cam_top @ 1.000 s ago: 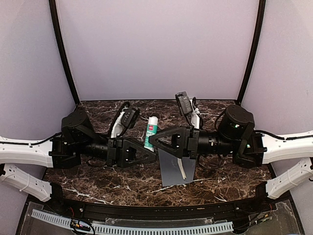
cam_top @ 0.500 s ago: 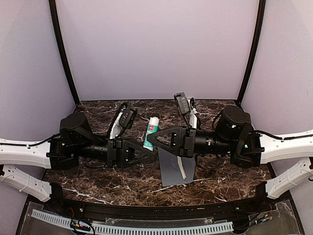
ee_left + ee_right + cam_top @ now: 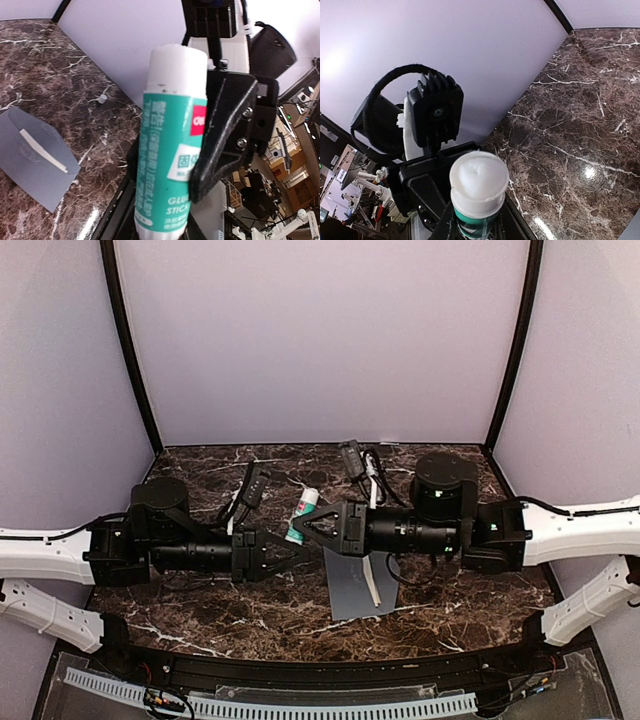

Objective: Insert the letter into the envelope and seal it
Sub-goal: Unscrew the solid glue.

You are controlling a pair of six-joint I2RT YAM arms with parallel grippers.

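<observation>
Black fingers from both arms meet on one glue stick, held in the air above the desk. The left fingers grip its base end. The right fingers are pressed narrow against the teal label partway up the tube. The stick's white end points away from the left fingers and back toward the right wrist. That end is round and pale, and I cannot tell whether it is a cap or bare glue.

Below the fingers, on the right arm's side and a little nearer the arm bases, the envelope lies flat on the dark marbled desk. It is slate grey and touches neither set of fingers. A thin white strip runs across it. It could be a paper edge or a line of adhesive, and the views do not settle which. I also cannot make out whether the pointed flap is folded down.

No loose sheet shows anywhere on the desk around the fingers. The letter is therefore probably already inside the envelope, though nothing here confirms it.

As a judgement, the task sits in its second half, with the insertion likely done and the sealing not yet done. What seems left is readying the stick, spreading glue along the flap, folding the flap over and pressing it flat. With both arms busy on the stick, nothing pins the envelope, so it may slide when the glue is rubbed on.
</observation>
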